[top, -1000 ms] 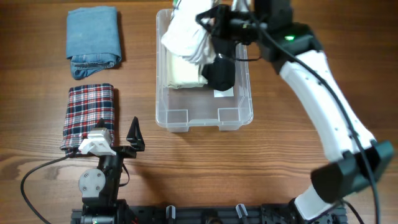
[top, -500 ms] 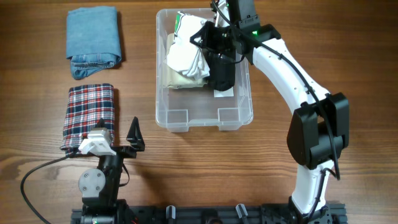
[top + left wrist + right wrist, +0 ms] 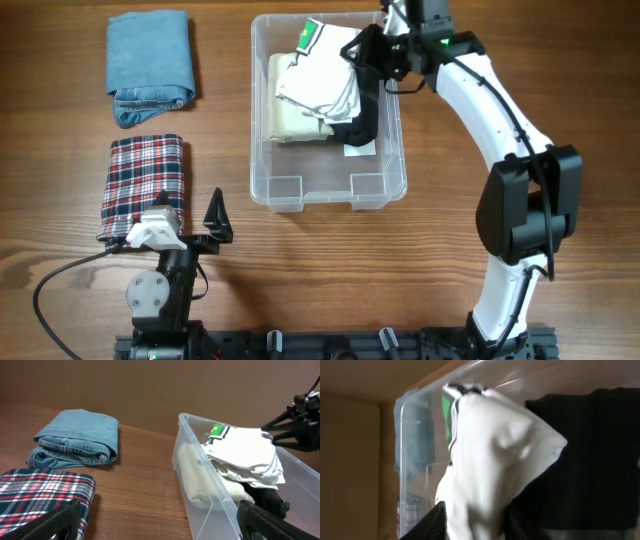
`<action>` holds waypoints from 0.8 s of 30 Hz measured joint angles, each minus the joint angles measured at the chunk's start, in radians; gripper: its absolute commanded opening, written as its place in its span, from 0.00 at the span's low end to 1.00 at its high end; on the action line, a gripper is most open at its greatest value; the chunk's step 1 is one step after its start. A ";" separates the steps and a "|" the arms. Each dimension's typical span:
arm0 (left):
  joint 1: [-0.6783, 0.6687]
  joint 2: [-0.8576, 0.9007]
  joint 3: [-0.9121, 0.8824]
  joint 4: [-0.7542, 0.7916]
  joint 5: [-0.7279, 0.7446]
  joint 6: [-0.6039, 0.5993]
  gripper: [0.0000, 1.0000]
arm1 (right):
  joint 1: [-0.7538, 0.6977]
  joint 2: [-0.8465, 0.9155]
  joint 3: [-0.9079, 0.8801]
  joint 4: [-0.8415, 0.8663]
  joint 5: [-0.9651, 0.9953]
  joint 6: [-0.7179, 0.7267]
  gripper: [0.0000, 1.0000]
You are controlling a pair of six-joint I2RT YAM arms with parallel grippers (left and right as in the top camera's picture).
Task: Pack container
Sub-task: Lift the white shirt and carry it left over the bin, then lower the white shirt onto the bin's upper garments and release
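Position of the container (image 3: 258, 150): middle of the table's far edge, long side running from the far edge toward the near edge. Clear plastic, with a white label (image 3: 360, 151) on the base, partly covered by black cloth.

Contents, all in the far half:
- cream garment (image 3: 290, 120), folded, along the left wall;
- black garment (image 3: 366, 110), along the right wall;
- white shirt (image 3: 318, 75) with a green patch (image 3: 216, 428), lying on top of the cream garment, right edge raised.

Position of the right gripper (image 3: 360, 50): above the container's far right corner. Fingers opening at the raised edge of the white shirt, seen in the wrist view with bunched white cloth between them.

Position of the left gripper (image 3: 188, 215): low, close to the near edge, left of centre. Fingers spread wide, holding nothing.

Outside the container, toward the left edge:
- jeans (image 3: 150, 65), folded, at the far left corner;
- plaid shirt (image 3: 145, 185), folded, nearer than the jeans and apart from them, near end just beside the left gripper.
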State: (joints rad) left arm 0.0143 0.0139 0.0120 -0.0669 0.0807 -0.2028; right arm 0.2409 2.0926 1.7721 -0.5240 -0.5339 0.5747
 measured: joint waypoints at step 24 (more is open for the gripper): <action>0.000 0.000 0.000 0.000 0.000 0.000 1.00 | 0.180 -0.257 0.042 -0.129 0.393 -0.106 0.56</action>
State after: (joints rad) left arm 0.0143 0.0139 0.0120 -0.0669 0.0807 -0.2028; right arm 0.4210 1.8355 1.8145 -0.6529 -0.1410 0.4686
